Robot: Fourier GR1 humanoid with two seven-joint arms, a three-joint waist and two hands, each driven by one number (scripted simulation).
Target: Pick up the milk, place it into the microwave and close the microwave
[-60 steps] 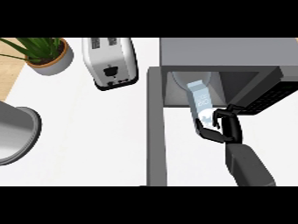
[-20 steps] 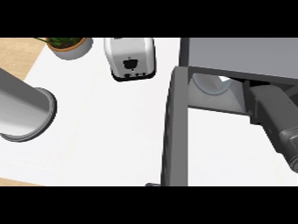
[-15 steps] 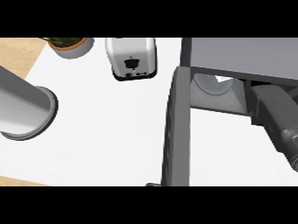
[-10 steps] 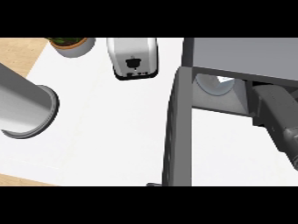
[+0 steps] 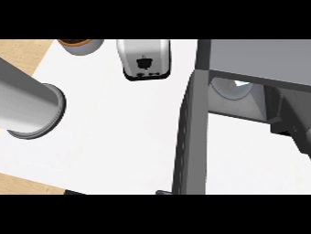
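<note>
The glass plate shows as a pale rounded shape inside the open grey microwave [image 5: 273,59] at the upper right, mostly hidden under the microwave's top. The microwave door [image 5: 187,137] stands open, seen edge-on as a dark upright bar in the middle. My right forearm [image 5: 310,137] reaches in from the lower right. Only the dark base of my right hand [image 5: 280,107] shows at the opening, just right of the plate. Whether it touches the milk is hidden. A thick grey cylinder stands on the counter at the left side, and my left hand is out of sight.
A white and black toaster [image 5: 145,59] stands at the back, left of the microwave. The rim of a plant pot [image 5: 80,45] shows at the top left. The white counter [image 5: 118,137] lies between the grey cylinder and the door, with a wooden edge at the far left.
Three seconds ago my right hand held the milk at the microwave's mouth; now arm and milk are deep inside. Over the last second only the view has crept slightly.
</note>
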